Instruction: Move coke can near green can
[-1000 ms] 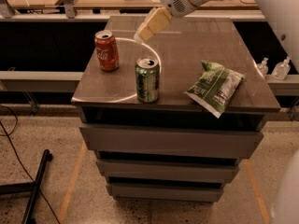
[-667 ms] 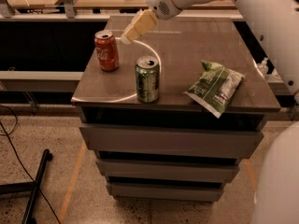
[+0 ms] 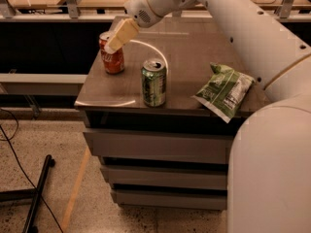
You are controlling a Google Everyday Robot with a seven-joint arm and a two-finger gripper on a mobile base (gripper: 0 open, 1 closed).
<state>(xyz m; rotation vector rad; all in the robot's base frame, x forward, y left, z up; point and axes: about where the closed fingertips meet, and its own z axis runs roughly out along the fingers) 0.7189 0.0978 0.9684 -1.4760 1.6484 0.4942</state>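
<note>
The claw [image 3: 118,37] hangs at the top of the coke can [image 3: 113,61], back left on the desk [image 3: 194,47]; spread or pinching, I cannot tell. The green can [image 3: 154,84] stands near the front edge. Better to grip low around the body, so the can does not tip.

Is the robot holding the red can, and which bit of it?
Cannot tell. The tool sits at the top of the coke can, covering part of its rim, but whether it grips the can does not show.
</note>
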